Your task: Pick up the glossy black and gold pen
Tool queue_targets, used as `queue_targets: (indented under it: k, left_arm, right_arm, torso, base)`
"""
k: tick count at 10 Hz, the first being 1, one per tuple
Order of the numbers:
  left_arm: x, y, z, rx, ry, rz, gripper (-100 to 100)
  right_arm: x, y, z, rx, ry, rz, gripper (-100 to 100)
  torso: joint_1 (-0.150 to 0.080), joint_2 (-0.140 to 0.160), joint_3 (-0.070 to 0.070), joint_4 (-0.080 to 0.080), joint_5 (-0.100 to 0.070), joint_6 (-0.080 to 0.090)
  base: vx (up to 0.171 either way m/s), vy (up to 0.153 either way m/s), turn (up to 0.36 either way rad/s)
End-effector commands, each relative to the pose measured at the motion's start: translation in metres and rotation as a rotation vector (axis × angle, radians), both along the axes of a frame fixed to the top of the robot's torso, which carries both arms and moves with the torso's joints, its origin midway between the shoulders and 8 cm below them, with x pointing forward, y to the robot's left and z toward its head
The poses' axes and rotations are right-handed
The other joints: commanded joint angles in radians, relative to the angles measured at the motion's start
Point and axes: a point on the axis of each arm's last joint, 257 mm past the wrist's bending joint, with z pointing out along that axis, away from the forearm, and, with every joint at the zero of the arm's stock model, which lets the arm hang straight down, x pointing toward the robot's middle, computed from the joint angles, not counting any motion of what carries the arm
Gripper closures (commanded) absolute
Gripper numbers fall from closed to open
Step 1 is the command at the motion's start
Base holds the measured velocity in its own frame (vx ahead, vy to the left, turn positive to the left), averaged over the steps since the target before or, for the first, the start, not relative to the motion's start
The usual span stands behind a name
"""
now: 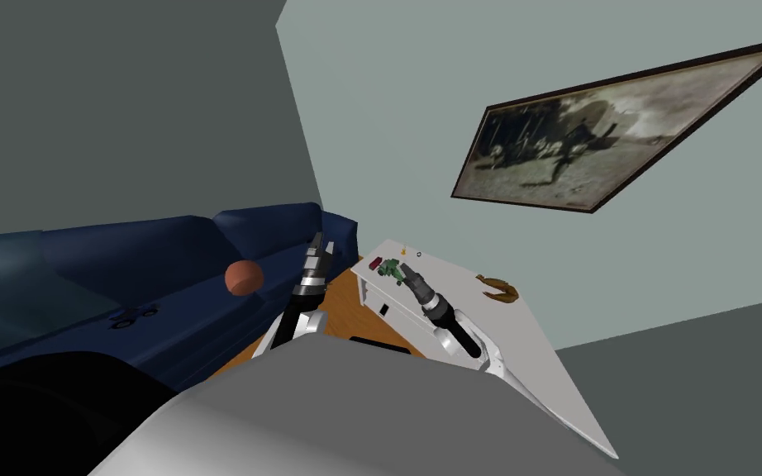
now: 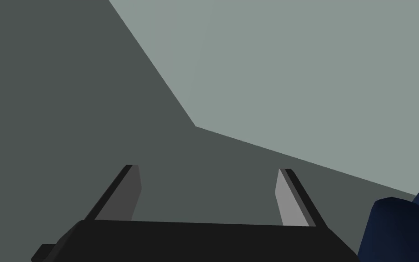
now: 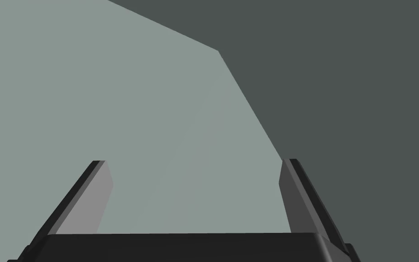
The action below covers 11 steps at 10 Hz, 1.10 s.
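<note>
**A:** Any writing or labels to read?
**B:** Too small to read on the small things on the white table (image 1: pixel 528 347). On the pale wall, a framed picture (image 1: pixel 619 124) with only a blurred grey scene.

**A:** Place of the pen?
**B:** Cannot be told apart from the small things at the table's far end: a red thing (image 1: pixel 375 264), a green thing (image 1: pixel 390 271), an orange speck (image 1: pixel 403 251), a tiny ring (image 1: pixel 419 254). Well apart from these, near the wall-side edge, a brown thing (image 1: pixel 499 288).

**A:** State of the tools?
**B:** For the left gripper (image 2: pixel 207 168), blades spread wide and empty. Hangs beside the blue sofa (image 1: pixel 164 248), above the strip of wood floor (image 1: pixel 342 310) between sofa and table. For the right gripper (image 3: pixel 194 160), likewise released and empty. Held up in the air, well short of the table's far end and the green thing; no contact.

**A:** Edges and open room?
**B:** Long, narrow top, running from the sofa's end to a sharp near corner, with a bare stretch between the far cluster and the brown thing. On the sofa seat, a brown ball (image 1: pixel 244 278) and a small dark toy (image 1: pixel 133 315), both well apart from the table.
</note>
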Motion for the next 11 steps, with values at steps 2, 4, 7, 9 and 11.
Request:
queue_targets:
  k: [2,4,7,9,11]
  left_arm:
    - [0.000,0.000,0.000,0.000,0.000,0.000,0]
    - [0.000,0.000,0.000,0.000,0.000,0.000,0]
    - [0.000,0.000,0.000,0.000,0.000,0.000,0]
    - [0.000,0.000,0.000,0.000,0.000,0.000,0]
    - [0.000,0.000,0.000,0.000,0.000,0.000,0]
  right_arm:
    - [-0.004,0.004,-0.044,-0.124,0.029,0.046,-100]
    - [-0.008,0.003,-0.074,-0.214,0.050,0.074,-100]
    - [-0.010,-0.009,-0.115,-0.328,0.086,0.089,-100]
    - [-0.013,-0.022,-0.149,-0.428,0.113,0.102,-100]
    - [-0.017,-0.040,-0.184,-0.531,0.142,0.110,-100]
  torso:
    - [-0.001,0.000,0.000,0.000,0.000,0.001]
    - [-0.001,0.000,0.000,0.000,0.000,0.001]
    - [0.000,-0.001,0.000,0.000,0.000,0.000]
    - [0.000,0.000,0.000,0.000,0.000,0.001]
    - [0.000,-0.001,0.000,0.000,0.000,0.000]
  base:
    - [0.007,0.017,0.186]
    - [0.007,0.018,0.168]
    - [0.012,0.019,0.193]
    - [0.014,0.021,0.188]
    - [0.016,0.017,0.247]
